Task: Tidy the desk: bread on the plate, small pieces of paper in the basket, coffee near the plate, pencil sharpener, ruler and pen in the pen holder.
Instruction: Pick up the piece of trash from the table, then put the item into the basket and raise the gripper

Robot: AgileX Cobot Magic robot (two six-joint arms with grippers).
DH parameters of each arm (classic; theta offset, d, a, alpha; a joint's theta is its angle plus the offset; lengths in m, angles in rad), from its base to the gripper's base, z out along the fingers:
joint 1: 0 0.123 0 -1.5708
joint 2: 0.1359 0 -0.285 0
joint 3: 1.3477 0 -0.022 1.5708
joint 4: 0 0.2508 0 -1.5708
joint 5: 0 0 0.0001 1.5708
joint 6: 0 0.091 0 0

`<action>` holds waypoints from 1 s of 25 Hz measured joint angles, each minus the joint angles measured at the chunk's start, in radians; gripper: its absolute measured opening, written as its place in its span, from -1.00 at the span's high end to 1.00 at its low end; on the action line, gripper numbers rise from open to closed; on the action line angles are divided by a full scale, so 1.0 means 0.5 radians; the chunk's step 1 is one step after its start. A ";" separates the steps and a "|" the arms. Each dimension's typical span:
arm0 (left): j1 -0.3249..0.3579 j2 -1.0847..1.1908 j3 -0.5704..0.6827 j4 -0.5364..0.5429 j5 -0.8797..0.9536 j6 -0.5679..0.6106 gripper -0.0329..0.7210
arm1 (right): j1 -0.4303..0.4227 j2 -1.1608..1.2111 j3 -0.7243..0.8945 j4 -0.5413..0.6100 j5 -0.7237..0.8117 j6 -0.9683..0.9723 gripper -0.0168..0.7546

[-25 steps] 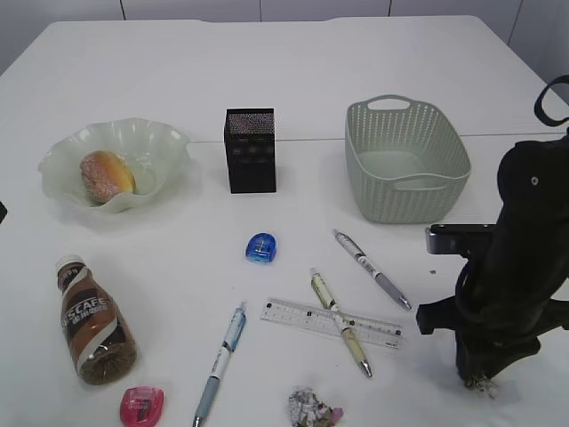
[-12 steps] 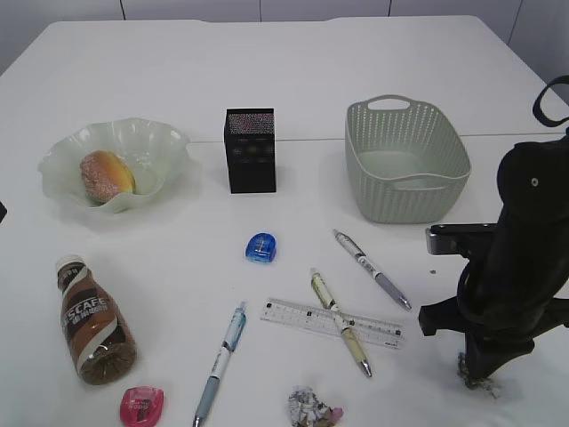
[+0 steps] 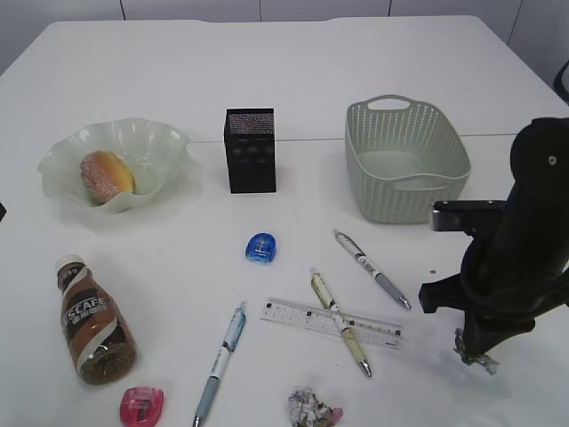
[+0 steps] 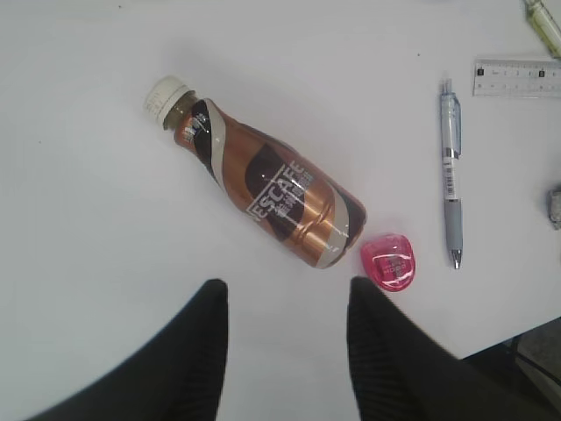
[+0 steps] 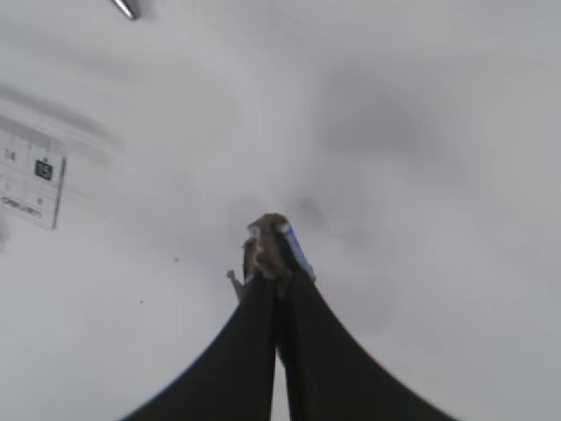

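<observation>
My right gripper (image 3: 476,354) (image 5: 279,266) is shut on a small piece of paper (image 3: 480,360) (image 5: 271,235), held just above the desk at the front right. Another crumpled paper piece (image 3: 311,407) lies at the front edge. The bread (image 3: 107,175) sits in the green plate (image 3: 160,140). The coffee (image 3: 93,325) (image 4: 272,197) lies on its side, with my open, empty left gripper (image 4: 285,294) hovering just short of it. A pink pencil sharpener (image 3: 141,405) (image 4: 389,261), a blue one (image 3: 260,247), the ruler (image 3: 298,315) and three pens (image 3: 372,269) (image 3: 340,322) (image 3: 220,360) lie loose.
The empty basket (image 3: 418,203) stands behind my right arm. The black pen holder (image 3: 250,151) stands at centre back. One pen lies across the ruler. The desk's front edge runs close to the pink sharpener and the crumpled paper.
My right gripper has shut on the paper piece and lifted it a little off the desk, shifting slightly back. The left gripper has not moved.
</observation>
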 joint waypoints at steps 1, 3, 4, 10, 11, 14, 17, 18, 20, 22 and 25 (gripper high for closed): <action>0.000 0.000 0.000 0.005 -0.001 0.000 0.03 | 0.000 -0.022 -0.017 0.000 0.009 0.000 0.96; 0.000 0.000 0.000 0.008 -0.004 0.000 0.03 | 0.000 -0.050 -0.057 0.000 0.027 0.000 0.96; 0.000 0.000 0.000 0.008 -0.004 0.000 0.03 | 0.000 -0.065 -0.086 0.000 0.042 0.000 0.96; 0.000 0.000 0.000 0.008 -0.004 0.000 0.03 | 0.000 -0.077 -0.426 -0.007 0.038 0.003 0.96; 0.000 0.000 0.000 0.008 -0.004 0.000 0.03 | 0.000 -0.077 -0.502 -0.012 0.019 0.006 0.96; 0.000 0.000 0.000 0.008 -0.008 0.000 0.03 | -0.004 -0.044 -0.724 -0.016 -0.058 0.011 0.96; 0.000 0.000 0.000 0.008 -0.008 0.000 0.03 | -0.045 0.067 -0.963 -0.016 -0.097 0.045 0.96; 0.000 0.000 0.000 0.008 -0.008 0.000 0.03 | -0.066 0.118 -1.052 -0.016 -0.097 0.060 0.96; 0.000 0.000 0.000 0.012 -0.008 0.000 0.03 | -0.106 0.222 -1.214 -0.016 -0.097 0.089 0.96; 0.000 0.000 0.000 0.012 -0.008 0.000 0.03 | -0.133 0.335 -1.378 -0.040 -0.097 0.103 0.96; 0.000 0.000 0.000 0.012 -0.008 0.000 0.03 | -0.147 0.510 -1.565 -0.110 -0.075 0.110 0.94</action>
